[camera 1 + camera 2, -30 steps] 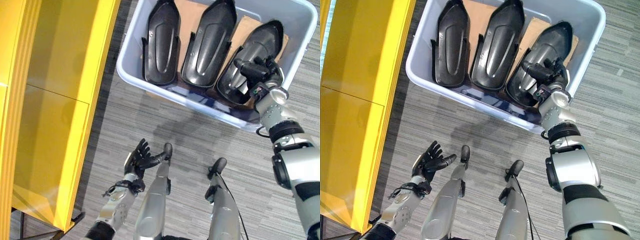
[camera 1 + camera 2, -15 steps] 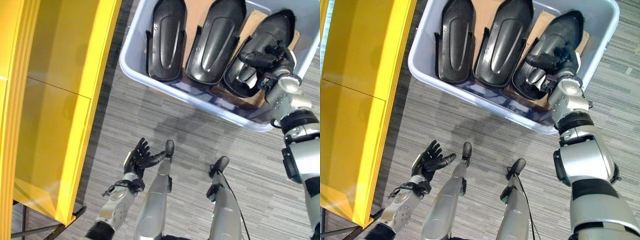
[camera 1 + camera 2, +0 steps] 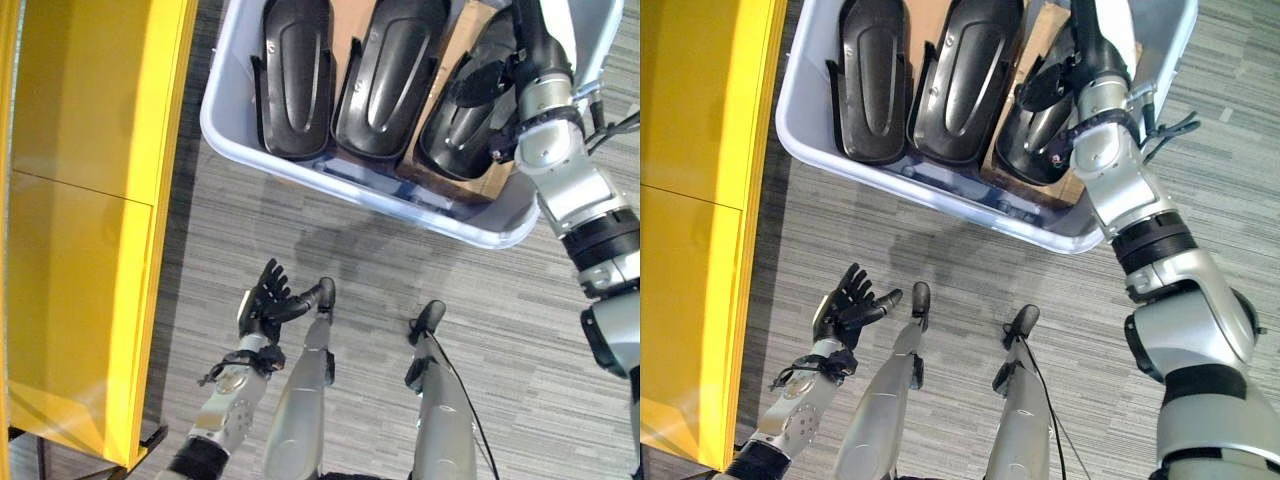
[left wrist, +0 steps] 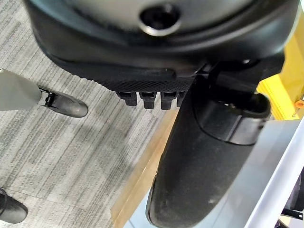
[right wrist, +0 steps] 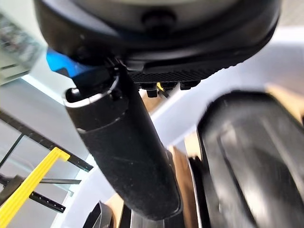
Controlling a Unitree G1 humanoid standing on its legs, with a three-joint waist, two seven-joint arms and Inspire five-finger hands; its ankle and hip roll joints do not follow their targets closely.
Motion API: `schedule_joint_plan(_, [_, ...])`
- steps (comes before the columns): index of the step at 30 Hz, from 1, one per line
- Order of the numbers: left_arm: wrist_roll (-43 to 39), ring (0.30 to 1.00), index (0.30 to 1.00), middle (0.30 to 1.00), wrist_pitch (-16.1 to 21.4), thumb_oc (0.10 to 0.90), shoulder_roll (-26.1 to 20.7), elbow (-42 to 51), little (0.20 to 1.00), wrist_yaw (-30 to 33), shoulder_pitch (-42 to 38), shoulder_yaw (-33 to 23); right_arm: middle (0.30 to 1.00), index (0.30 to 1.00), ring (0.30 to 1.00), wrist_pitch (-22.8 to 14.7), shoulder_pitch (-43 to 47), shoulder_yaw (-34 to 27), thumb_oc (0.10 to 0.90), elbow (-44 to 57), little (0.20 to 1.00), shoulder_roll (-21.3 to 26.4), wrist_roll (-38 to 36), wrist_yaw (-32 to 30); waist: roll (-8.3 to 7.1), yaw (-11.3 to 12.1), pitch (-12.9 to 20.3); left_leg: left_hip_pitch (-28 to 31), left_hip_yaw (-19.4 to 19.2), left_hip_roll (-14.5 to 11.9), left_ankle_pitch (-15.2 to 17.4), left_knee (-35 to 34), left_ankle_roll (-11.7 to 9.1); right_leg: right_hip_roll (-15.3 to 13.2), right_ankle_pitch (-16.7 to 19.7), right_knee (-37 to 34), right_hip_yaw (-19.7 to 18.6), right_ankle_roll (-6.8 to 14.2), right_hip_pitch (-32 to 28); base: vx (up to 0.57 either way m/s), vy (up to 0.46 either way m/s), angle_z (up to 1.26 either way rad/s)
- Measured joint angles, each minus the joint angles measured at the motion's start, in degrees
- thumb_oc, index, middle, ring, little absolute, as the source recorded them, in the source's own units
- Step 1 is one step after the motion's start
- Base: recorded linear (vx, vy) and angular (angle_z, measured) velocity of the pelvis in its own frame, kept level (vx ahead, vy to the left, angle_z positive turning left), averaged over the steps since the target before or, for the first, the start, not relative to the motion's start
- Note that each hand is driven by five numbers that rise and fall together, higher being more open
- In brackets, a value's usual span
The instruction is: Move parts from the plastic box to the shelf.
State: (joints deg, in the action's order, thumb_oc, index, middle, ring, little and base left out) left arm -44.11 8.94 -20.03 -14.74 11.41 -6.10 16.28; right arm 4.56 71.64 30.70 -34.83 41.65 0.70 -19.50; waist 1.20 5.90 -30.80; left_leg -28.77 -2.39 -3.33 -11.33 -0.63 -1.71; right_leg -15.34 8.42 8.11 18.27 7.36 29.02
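While left robot hand (image 3: 265,302) stays spread, empty, right robot hand (image 3: 528,30) reached deeper over rightmost part (image 3: 462,125); grip unclear.

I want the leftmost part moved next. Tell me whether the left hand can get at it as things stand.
Probably not from here. The left hand hangs open and low over the floor, short of the plastic box, whose near wall stands between it and the leftmost part. Nothing lies on that part, so an arm raised over the wall should reach it.

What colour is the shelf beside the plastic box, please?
The shelf is bright yellow, clearest in the left eye view.
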Motion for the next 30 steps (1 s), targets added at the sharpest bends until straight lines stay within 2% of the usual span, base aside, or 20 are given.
schedule_joint_plan(2, [0.1, 1.0, 1.0, 1.0, 0.0, 0.9, 0.0, 0.1, 1.0, 0.4, -0.1, -0.3, 1.0, 1.0, 1.0, 1.2, -0.7, 0.1, 0.9, 3.8, 1.0, 1.6, 3.7, 0.1, -0.07, -0.5, 0.0, 0.0, -0.1, 0.0, 0.0, 0.0, 0.1, 0.0, 0.1, 0.0, -0.2, 0.0, 0.0, -0.01, 0.0, -0.06])
schedule_joint_plan(6, [0.1, 1.0, 1.0, 1.0, -0.1, 0.9, 0.0, 0.1, 1.0, 0.8, 0.4, -0.9, 1.0, 1.0, 1.0, 2.0, -6.3, -4.8, 0.9, 14.0, 1.0, 1.0, 9.2, 0.0, -0.35, -1.2, 0.0, 0.4, -0.4, -0.2, 0.0, 0.1, 0.1, 0.3, 0.2, 0.0, -0.5, -0.1, -0.1, -0.01, -0.003, -0.05])
schedule_joint_plan(13, [0.1, 1.0, 1.0, 1.0, -0.2, 0.9, 0.5, 0.1, 1.0, 1.0, 0.7, -1.0, 1.0, 1.0, 1.0, 2.3, -18.3, -11.3, 0.9, 20.1, 1.0, -4.3, 11.2, -0.1, -0.63, -1.6, 0.0, 0.8, -0.6, -0.6, 0.1, 0.0, 0.1, 0.7, 0.3, 0.0, -0.6, -0.2, -0.4, -0.01, 0.002, -0.02])
schedule_joint_plan(18, [0.6, 1.0, 1.0, 1.0, -0.3, 0.9, 0.9, 0.0, 1.0, 1.8, 1.0, -0.9, 1.0, 1.0, 1.0, 2.9, -26.3, -12.8, 0.9, 23.5, 1.0, -8.5, 11.2, 0.0, -0.72, -2.5, -0.1, 0.6, -0.7, -0.6, 0.1, -0.2, 0.1, 0.7, 0.3, -0.2, -0.6, -0.2, -0.1, 0.0, -0.003, -0.01])
schedule_joint_plan(19, [0.6, 1.0, 1.0, 1.0, -0.3, 0.9, 1.0, 0.0, 1.0, 1.7, 1.1, -1.3, 1.0, 1.0, 1.0, 2.9, -28.9, -13.3, 0.9, 23.6, 1.0, -11.0, 11.0, 0.2, -1.03, -2.6, -0.1, 0.6, -1.1, -0.6, 0.1, -0.5, 0.1, 0.7, 0.3, -0.4, -0.9, -0.2, 0.1, -0.03, -0.011, -0.07])
schedule_joint_plan(25, [0.7, 1.0, 1.0, 1.0, -0.3, 0.9, 1.1, -0.5, 1.0, 1.9, 1.3, -1.2, 1.0, 1.0, 1.0, 2.8, -29.4, -13.1, 0.9, 23.4, 1.0, -16.5, 7.0, 0.0, -1.34, -2.6, -0.2, 0.9, -1.4, -0.7, 0.1, -0.5, 0.1, 0.9, 0.4, -0.6, -1.2, -0.3, 0.0, -0.01, -0.001, -0.03])
schedule_joint_plan(30, [0.7, 1.0, 1.0, 1.0, -0.3, 0.9, 1.1, -0.6, 1.0, 2.3, 1.3, -0.7, 1.0, 1.0, 1.0, 2.7, -28.1, -12.9, 0.9, 22.1, 1.0, -18.2, 5.3, -1.9, -1.34, -2.5, -0.2, 0.9, -1.4, -0.7, 0.1, -0.2, 0.1, 0.8, 0.5, -0.5, -1.2, -0.4, -0.1, 0.0, 0.0, 0.0])
